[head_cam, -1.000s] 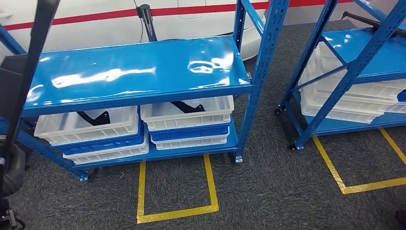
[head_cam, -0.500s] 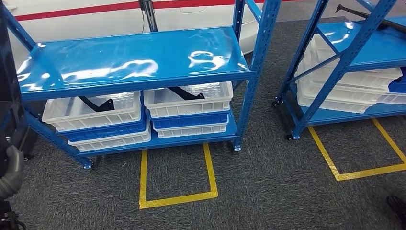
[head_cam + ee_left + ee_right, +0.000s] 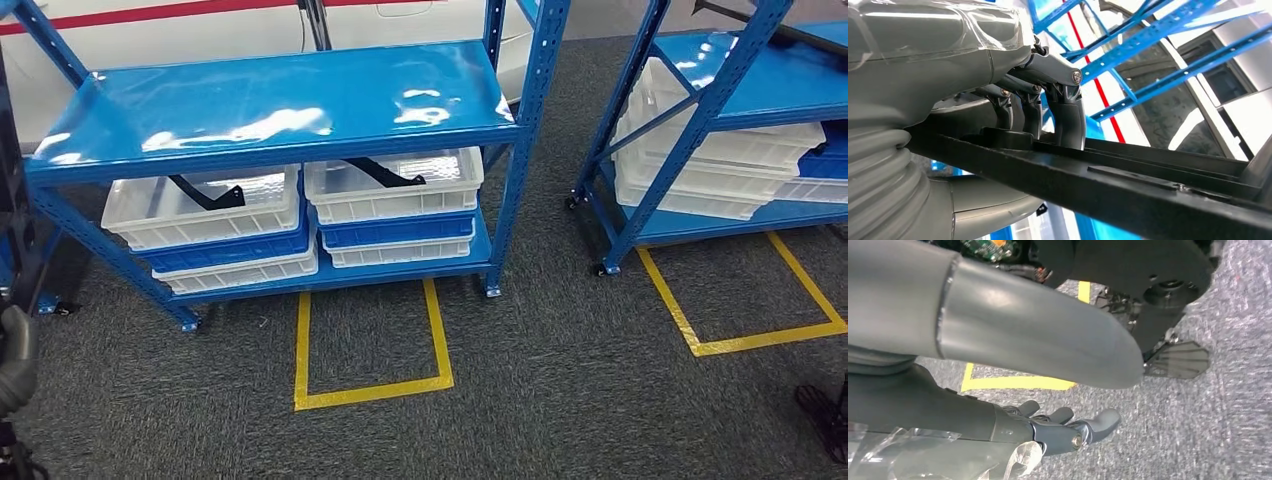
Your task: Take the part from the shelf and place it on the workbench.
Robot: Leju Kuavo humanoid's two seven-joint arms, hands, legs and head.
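My left hand grips a long black metal part, its fingers curled over the top edge of the bar. In the head view that hand sits at the far left edge, and the part rises from it as a dark upright strip. My right hand hangs over grey carpet with its fingers apart and nothing in them. Two more black parts lie in white bins on the lower level of the blue shelf.
A second blue shelf with stacked white bins stands to the right. Yellow tape rectangles mark the carpet in front of each shelf. A white vehicle body with a red stripe stands behind the shelves.
The whole picture has shifted, so the camera has moved; the shelves now sit higher in the frame. The held black part has gone from slanting across the left side to the far left edge.
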